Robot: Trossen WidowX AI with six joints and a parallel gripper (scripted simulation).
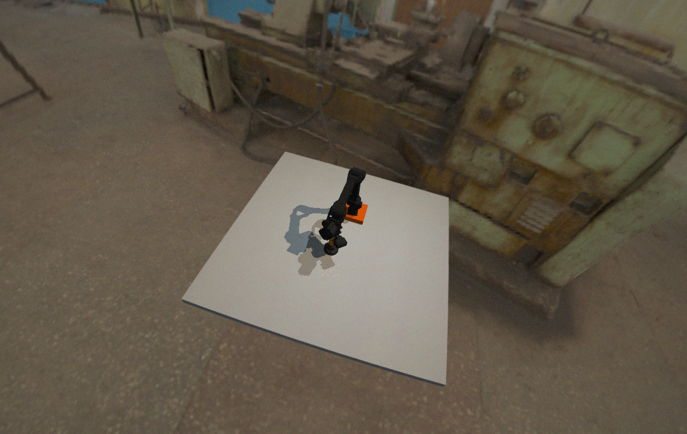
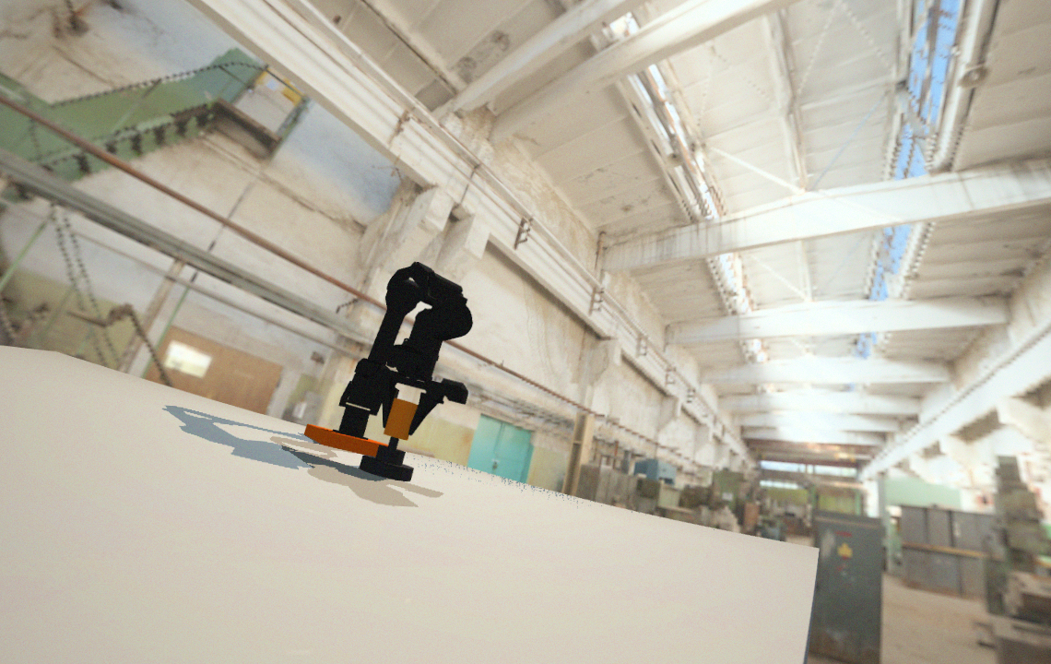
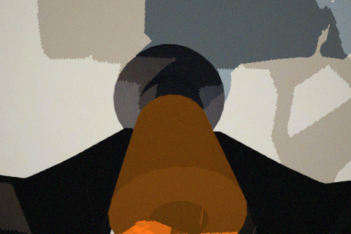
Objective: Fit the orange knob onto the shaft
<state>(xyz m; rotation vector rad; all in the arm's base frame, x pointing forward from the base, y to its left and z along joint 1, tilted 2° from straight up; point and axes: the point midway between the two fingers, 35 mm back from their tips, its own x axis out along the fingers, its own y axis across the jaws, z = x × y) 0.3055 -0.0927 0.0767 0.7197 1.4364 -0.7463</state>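
My gripper is shut on the orange knob, a plain cylinder, and holds it upright. The knob hangs right over the round dark pedestal, with a short stretch of the dark shaft showing between knob and pedestal in the exterior view. In the wrist view the knob covers most of the shaft, and the shaft's flat side is hidden. In the top view the gripper is small and the knob barely shows.
The arm stands on an orange base plate just behind the pedestal, on a white table top. Old green machinery stands past the table's far right edge.
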